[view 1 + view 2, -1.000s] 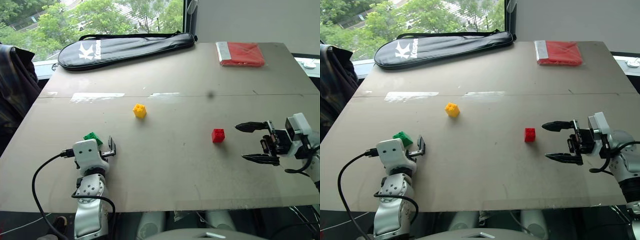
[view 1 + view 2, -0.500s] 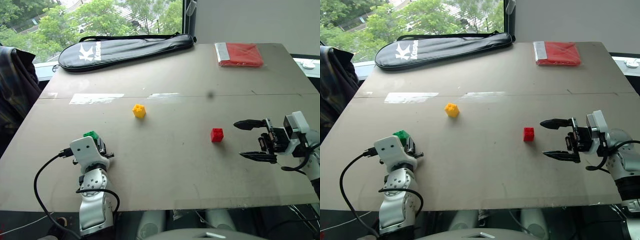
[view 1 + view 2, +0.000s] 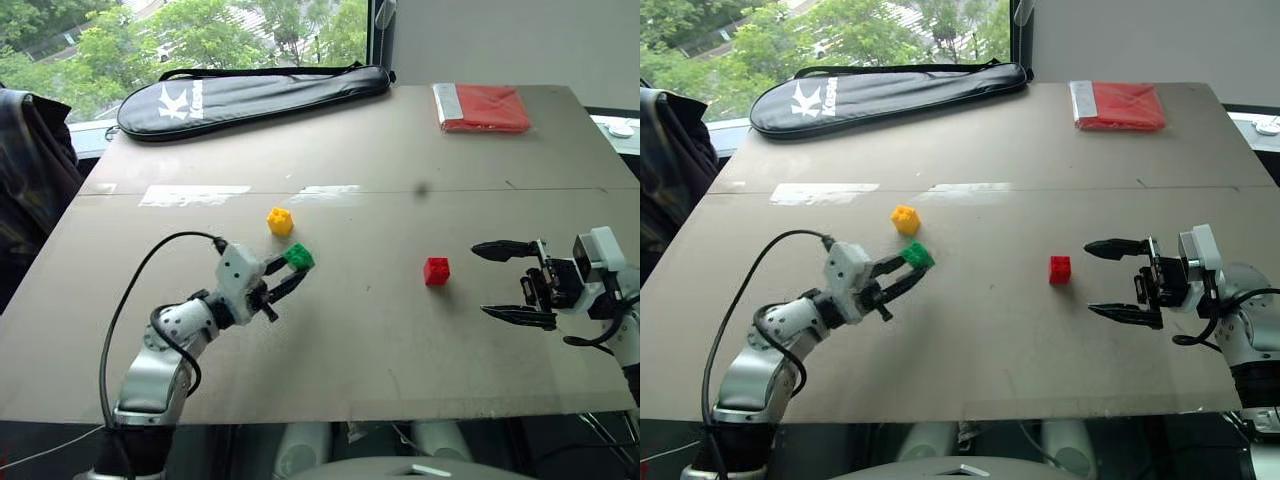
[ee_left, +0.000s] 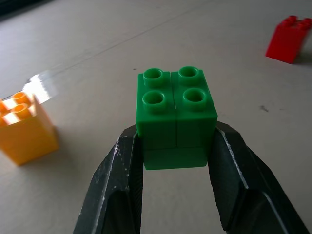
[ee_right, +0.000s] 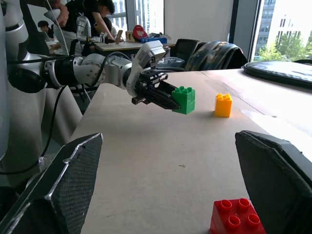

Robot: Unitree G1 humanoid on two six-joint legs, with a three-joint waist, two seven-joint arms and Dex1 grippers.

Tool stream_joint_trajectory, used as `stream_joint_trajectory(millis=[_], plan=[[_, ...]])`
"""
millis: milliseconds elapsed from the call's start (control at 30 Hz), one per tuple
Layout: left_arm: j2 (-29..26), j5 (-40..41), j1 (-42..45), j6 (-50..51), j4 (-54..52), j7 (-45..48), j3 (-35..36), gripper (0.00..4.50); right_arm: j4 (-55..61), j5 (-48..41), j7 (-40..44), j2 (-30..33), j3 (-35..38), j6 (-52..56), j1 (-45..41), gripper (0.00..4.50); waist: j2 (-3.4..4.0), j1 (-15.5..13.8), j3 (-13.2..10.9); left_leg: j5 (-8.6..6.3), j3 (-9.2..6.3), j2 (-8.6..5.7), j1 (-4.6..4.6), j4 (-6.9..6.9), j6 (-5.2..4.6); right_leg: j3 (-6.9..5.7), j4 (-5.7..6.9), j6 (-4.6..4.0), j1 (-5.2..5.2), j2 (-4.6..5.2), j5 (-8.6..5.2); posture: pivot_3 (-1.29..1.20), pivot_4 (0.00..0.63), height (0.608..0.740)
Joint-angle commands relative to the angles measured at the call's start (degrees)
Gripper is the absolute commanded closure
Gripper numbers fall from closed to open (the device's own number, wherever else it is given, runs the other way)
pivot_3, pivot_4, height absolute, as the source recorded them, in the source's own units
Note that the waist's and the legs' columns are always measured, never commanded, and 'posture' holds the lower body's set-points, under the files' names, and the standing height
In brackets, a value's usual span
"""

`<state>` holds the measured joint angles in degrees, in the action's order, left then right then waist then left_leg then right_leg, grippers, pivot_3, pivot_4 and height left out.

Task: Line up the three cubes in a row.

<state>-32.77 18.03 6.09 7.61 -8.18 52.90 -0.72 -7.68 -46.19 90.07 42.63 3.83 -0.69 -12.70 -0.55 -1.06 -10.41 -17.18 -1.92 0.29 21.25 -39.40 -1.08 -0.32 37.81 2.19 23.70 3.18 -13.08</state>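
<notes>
The green cube (image 3: pixel 298 257) is pinched between the black fingers of the left gripper (image 3: pixel 291 270), held clear of the table (image 3: pixel 360 150) left of centre in the head views, just below and right of the yellow cube (image 3: pixel 280 221), with the red cube (image 3: pixel 435 271) well apart to the right. I'd judge this the carrying step, and next it wants setting down in line with the other two. At the right edge the right gripper (image 3: pixel 508 283) hangs spread wide and empty near the red cube; how high the green cube hangs is hard to make out.
</notes>
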Motion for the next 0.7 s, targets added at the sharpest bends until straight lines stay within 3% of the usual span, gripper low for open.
stream_joint_trajectory(millis=[33, 200, 400, 700], plan=[[-0.2, -1.2, 6.9, -5.3, 6.4, 9.0, -5.0, 3.25, 1.3, 1.0, 1.3, -0.2, 2.8, -0.1, 1.8, 0.0, -0.02, 0.1, 0.0, 0.0, 0.03, -0.02, 0.03, -0.02, 0.0, -0.02, 0.0, 0.01, 0.0, -0.02, 0.01, 0.0, 0.15, 0.7], [5.3, -5.0, 21.2, -11.4, 22.8, 16.9, -12.3, 3.25, -0.8, 3.8, 0.7, -0.8, 5.5, -2.7, 6.1, 0.0, -0.02, 0.3, 0.0, 0.0, 0.1, -0.11, 0.09, -0.06, -0.01, 0.0, -0.04, 0.18, 0.0, -0.02, 0.1, 0.0, 0.15, 0.7], [11.3, -8.0, 31.3, -13.4, 36.3, 20.8, -15.9, 3.25, 1.9, 3.9, -0.2, -2.2, 8.2, -3.2, 10.7, 0.0, -0.02, 0.9, 0.0, 0.0, 0.09, -0.13, 0.21, -0.05, -0.01, -0.11, -0.01, 0.2, 0.1, -0.14, 0.1, 0.0, 0.15, 0.7], [16.7, -11.4, 36.8, -20.1, 47.5, 21.6, -15.8, 3.25, 1.6, 4.6, 0.1, -3.1, 10.7, -3.9, 13.2, 0.0, -0.03, 0.7, 0.0, 0.0, 0.01, -0.15, 0.38, -0.19, -0.02, -0.19, 0.02, 0.23, 0.16, -0.14, 0.11, 0.0, 0.15, 0.7]])
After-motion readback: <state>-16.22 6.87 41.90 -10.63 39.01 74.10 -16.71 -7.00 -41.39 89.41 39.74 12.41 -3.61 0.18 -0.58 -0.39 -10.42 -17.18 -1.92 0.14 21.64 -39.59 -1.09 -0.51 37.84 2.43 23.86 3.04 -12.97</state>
